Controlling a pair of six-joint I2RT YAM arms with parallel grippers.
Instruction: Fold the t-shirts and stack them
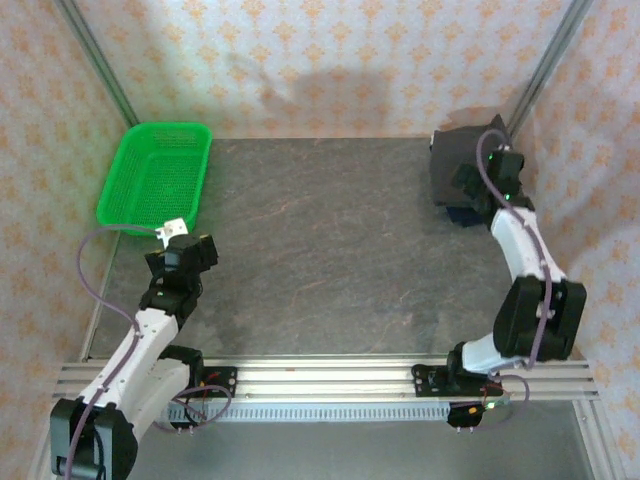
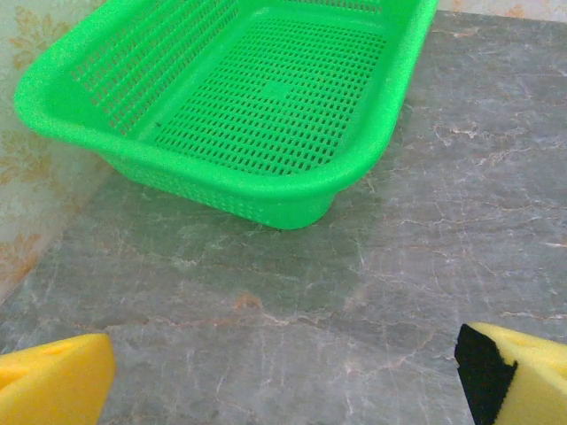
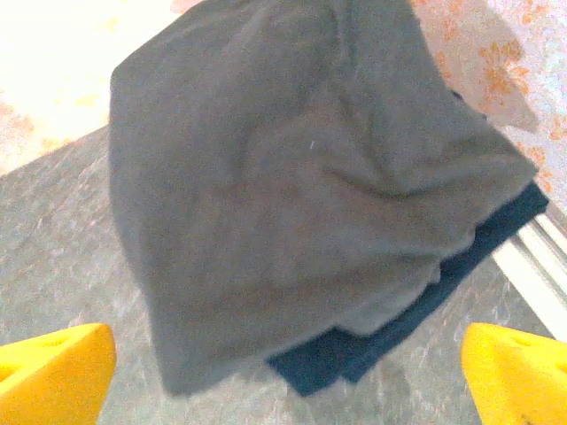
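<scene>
The t-shirts lie as a stack in the far right corner of the table [image 1: 320, 230], close to the patterned back and side walls. The charcoal t-shirt [image 3: 292, 177] is on top, folded into a rough rectangle with soft creases across it. The navy t-shirt [image 3: 354, 354] lies under it and peeks out as a dark band along the near and right edges of the stack.

The right claw [image 3: 288, 376] hangs over the near edge of this stack, its two yellow fingers [image 3: 53, 372] spread wide to either side. From the right wrist, the charcoal shirt's near corner and the navy band lie between and just beyond the fingertips. Neither finger appears to touch the cloth, and nothing is pinched. In the top view the right arm reaches from its base along the right edge of the table up to the stack.

The left claw [image 2: 283, 381] is also spread wide with nothing between its fingers. It sits above bare table near the left edge. Just ahead of it, toward the far left corner, stands the green mesh basket [image 1: 160, 170], well apart from the shirts.
</scene>
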